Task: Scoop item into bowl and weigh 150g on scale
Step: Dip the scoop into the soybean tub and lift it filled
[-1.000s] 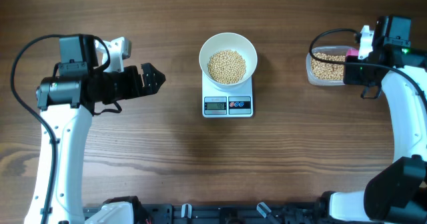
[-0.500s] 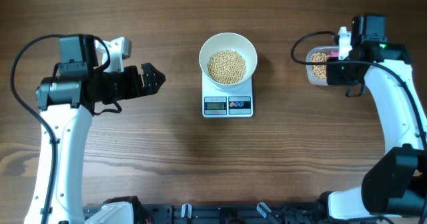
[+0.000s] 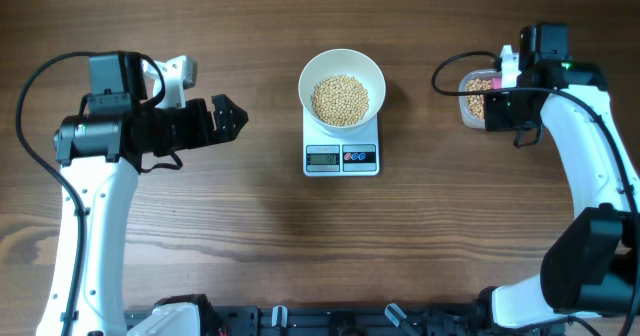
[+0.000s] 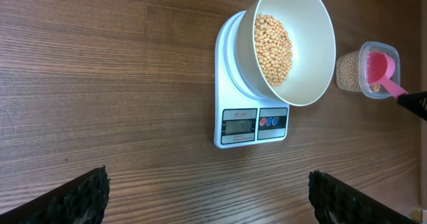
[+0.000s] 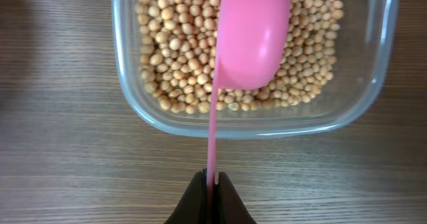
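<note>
**A:** What is on the big brown desk (image 3: 200, 256)?

**B:** Two arms. The left tool (image 3: 232, 119) is spread wide, holds nothing, and is well away from the rest. In the middle, the white scale (image 3: 341, 158) carries the white bowl (image 3: 308, 76), which has beans (image 3: 340, 100) in it.

**A:** And the right tool (image 5: 212, 181)?

**B:** It is pinched tight on the pink scoop (image 5: 252, 34). The thin handle runs straight out from the tool, so the cup hangs over the beans in the clear tub (image 5: 253, 127). The bowl lies off to that arm's left. Maybe the scoop is empty. I can't tell.
</note>
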Robot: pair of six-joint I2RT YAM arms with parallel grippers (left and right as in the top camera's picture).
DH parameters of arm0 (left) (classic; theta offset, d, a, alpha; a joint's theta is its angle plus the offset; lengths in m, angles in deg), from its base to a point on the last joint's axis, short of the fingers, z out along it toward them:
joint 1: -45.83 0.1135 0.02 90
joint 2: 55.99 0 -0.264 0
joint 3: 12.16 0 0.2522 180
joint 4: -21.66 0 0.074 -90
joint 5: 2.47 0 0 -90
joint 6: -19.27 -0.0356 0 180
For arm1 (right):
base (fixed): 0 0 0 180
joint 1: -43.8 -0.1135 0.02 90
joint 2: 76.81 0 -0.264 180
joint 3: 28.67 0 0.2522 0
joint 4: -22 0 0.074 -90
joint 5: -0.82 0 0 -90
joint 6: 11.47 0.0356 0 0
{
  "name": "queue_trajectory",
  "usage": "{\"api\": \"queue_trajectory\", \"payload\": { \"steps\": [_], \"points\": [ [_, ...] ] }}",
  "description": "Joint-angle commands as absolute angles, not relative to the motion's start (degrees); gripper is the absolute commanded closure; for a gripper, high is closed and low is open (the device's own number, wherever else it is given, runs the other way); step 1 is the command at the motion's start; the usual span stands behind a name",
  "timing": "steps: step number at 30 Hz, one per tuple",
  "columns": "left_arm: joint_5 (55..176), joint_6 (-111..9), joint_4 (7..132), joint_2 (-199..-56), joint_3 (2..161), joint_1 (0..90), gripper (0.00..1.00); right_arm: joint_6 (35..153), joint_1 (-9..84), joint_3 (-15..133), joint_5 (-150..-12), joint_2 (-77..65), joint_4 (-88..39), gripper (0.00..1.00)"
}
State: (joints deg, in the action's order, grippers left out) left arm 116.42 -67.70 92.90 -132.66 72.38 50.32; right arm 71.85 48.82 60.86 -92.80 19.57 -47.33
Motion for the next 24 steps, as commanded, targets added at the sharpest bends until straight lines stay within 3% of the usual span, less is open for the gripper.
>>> {"api": "queue_trajectory", "payload": {
  "steps": [1, 8, 24],
  "points": [
    [117.5, -68.8, 92.9, -132.5, 73.5, 50.2, 0.0, 72.5, 48.7, 60.4, -83.6, 20.9, -48.0, 0.96],
    [117.5, -68.8, 92.9, -132.5, 73.5, 50.2, 0.0, 72.5, 49.5, 60.4, -78.0, 20.9, -47.7, 0.96],
    [117.5, -68.8, 92.9, -132.5, 73.5, 50.2, 0.0, 67.8, 62.5, 60.3, -62.0, 21.1, -49.1, 0.96]
  ]
}}
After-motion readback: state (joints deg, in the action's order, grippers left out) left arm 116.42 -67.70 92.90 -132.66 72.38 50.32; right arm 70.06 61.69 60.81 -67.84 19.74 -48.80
